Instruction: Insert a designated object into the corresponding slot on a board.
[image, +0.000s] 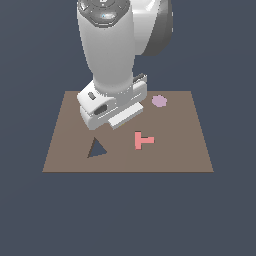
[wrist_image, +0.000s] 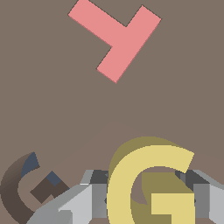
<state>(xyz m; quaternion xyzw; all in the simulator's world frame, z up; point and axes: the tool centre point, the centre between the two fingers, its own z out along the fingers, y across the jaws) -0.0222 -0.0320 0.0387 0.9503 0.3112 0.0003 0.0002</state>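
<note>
The gripper (wrist_image: 144, 197) is clenched on the yellow G (wrist_image: 151, 183), its grey fingers (wrist_image: 78, 203) pressing the block from either side, low over the board (image: 180, 150). In the wrist view the G slot (wrist_image: 19, 188) lies just beside the held block, off to one side and not under it. The cutout looks turned a good way against the block's own facing, so I judge a short sideways shift and a large twist must come before lowering. The pink T (wrist_image: 114, 37) lies well apart, as does the triangle cutout (image: 96, 149).
</note>
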